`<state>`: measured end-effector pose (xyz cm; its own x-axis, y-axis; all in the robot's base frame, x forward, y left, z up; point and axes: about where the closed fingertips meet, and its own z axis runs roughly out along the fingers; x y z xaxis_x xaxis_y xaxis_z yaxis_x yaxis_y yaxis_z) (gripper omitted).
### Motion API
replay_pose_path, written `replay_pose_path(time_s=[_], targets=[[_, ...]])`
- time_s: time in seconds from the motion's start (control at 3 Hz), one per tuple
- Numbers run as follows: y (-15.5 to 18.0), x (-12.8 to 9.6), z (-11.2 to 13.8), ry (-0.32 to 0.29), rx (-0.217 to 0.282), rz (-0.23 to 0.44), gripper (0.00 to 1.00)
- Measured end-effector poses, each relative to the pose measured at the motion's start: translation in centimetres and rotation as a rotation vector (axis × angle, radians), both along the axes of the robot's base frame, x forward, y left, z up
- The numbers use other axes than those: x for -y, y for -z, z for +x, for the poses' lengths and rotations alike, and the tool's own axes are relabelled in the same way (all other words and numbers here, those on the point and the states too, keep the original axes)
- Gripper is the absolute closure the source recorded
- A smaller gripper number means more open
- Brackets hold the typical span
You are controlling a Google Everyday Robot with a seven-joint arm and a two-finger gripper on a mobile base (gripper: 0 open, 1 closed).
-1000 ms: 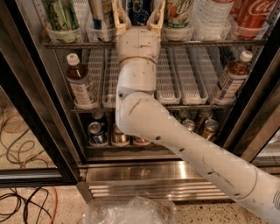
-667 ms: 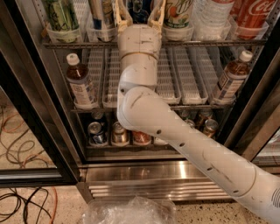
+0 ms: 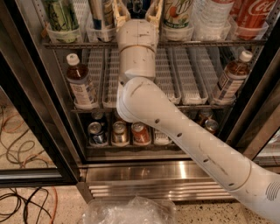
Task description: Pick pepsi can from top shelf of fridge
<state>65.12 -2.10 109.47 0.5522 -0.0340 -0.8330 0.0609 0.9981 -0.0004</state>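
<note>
The pepsi can (image 3: 137, 5) is dark blue and stands at the top edge of the camera view on the top shelf (image 3: 218, 43) of the fridge (image 3: 153, 175). Only its lower part shows. My gripper (image 3: 137, 12) is raised into the fridge at that shelf, with one tan finger (image 3: 120, 12) on each side of the can. The jaws stand apart around the can. My white arm runs down to the lower right and hides the middle of the racks.
On the top shelf stand a green can (image 3: 61, 15), a white-and-green can (image 3: 177, 13), a clear bottle (image 3: 210, 15) and a red cola bottle (image 3: 258, 13). Brown bottles (image 3: 81, 85) (image 3: 232, 78) stand on the middle rack, cans (image 3: 118, 133) below. The door frame (image 3: 35, 113) is at left. A plastic bag (image 3: 127, 212) and cables (image 3: 17, 205) lie on the floor.
The arm has pushed slightly further into the top shelf. The fingers stay on either side of the blue can.
</note>
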Motion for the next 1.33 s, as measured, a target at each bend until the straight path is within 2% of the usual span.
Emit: replay_pose_path(time_s=[0.33, 1.0, 1.33], targets=[[0.21, -0.12, 0.88, 0.002, -0.012, 0.011, 0.5], [0.21, -0.12, 0.93, 0.002, -0.012, 0.012, 0.97], [0.21, -0.12, 0.93, 0.002, -0.012, 0.012, 1.0]])
